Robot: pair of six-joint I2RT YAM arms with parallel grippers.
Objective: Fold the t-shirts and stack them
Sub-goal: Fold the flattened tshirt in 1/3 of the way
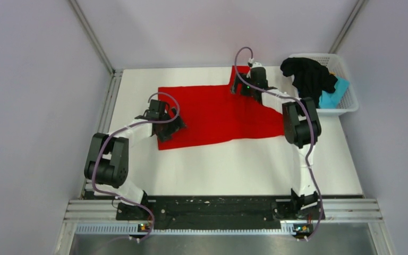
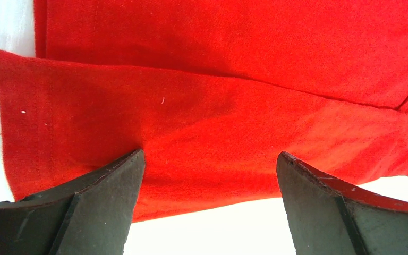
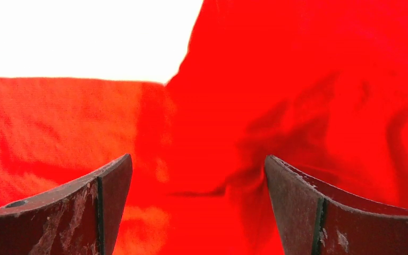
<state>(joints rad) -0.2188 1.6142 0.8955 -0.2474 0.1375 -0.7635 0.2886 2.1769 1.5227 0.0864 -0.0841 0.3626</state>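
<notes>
The red t-shirt (image 1: 218, 114) lies spread on the white table, a large flat sheet. My left gripper (image 1: 171, 127) is open over its near left corner; in the left wrist view the folded red edge (image 2: 202, 143) lies between my open fingers (image 2: 106, 202). My right gripper (image 1: 244, 89) is open over the shirt's far right part, where the cloth (image 3: 255, 106) is wrinkled. The black t-shirt (image 1: 307, 75) and the light blue t-shirt (image 1: 333, 95) lie bunched in the basket.
The white lattice basket (image 1: 350, 85) stands at the far right corner of the table (image 1: 234, 164). Metal frame posts rise at the back corners. The arm bases sit on the black rail at the near edge.
</notes>
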